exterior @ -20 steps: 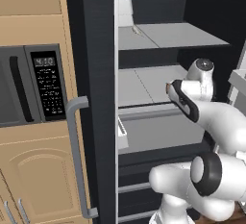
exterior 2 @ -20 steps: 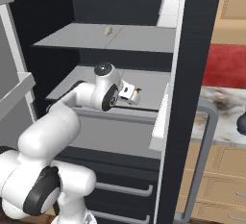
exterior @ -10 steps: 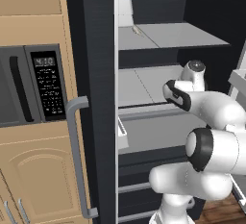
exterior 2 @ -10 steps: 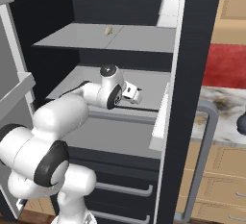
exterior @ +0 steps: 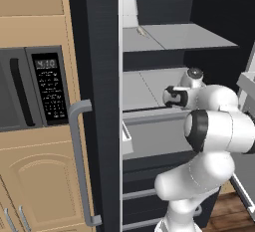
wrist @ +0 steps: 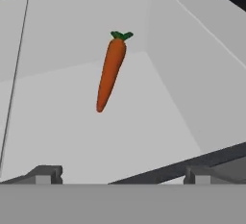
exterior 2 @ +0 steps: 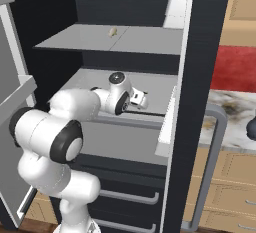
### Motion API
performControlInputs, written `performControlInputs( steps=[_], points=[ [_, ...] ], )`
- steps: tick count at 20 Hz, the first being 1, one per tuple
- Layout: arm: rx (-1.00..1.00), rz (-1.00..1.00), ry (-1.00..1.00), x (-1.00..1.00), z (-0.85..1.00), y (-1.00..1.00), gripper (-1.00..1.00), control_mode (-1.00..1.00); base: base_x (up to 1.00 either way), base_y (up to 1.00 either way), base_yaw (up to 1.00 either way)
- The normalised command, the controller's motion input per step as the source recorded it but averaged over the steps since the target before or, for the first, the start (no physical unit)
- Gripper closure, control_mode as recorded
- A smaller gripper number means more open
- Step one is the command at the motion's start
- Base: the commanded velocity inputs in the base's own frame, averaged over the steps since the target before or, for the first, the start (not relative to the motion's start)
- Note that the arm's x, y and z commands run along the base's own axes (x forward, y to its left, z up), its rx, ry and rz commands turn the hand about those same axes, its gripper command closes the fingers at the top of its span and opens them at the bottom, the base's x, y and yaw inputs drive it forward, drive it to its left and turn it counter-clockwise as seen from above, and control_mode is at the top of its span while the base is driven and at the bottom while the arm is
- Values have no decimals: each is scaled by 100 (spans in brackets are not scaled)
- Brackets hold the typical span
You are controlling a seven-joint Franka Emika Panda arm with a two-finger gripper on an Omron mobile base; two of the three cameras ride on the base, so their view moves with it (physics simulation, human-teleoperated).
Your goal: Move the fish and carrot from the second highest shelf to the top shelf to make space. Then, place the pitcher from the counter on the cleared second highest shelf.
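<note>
Hand view: my claw (wrist: 120, 172) is open; carrot (wrist: 111, 70) not grasped, fish (exterior 2: 113, 31) already on top shelf (exterior 2: 145, 39).

We see a dark fridge cabinet (exterior: 102, 76) standing open, its interior black above and behind the light-grey shelves. To its left a built-in microwave (exterior: 30, 91) with a dark door and keypad sits among tan wooden cabinets (exterior: 40, 176). A grey bar handle (exterior: 79, 161) runs down the fridge door edge. On the other side lie a speckled countertop (exterior 2: 227, 114), a red wall panel (exterior 2: 235, 69) and more tan drawers (exterior 2: 225, 187). What seems to be brown wood flooring (exterior: 226, 216) shows below. The light is even and flat.
</note>
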Motion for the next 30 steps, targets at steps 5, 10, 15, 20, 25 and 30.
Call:
performControlInputs(
  steps=[5,10,15,20,25,30],
  points=[
    [3,0,0,61,-12,0,-100,-100,0,0,0],
    [4,0,0,59,-12,-1,-100,-100,0,0,0],
    [2,0,0,51,-16,-2,-100,-100,0,0,0],
    [0,0,1,37,-26,-8,100,-100,0,0,0],
    [0,0,4,22,-37,-14,100,-100,0,0,0],
    [0,0,2,3,-31,-6,100,-100,0,0,0]
  ],
)
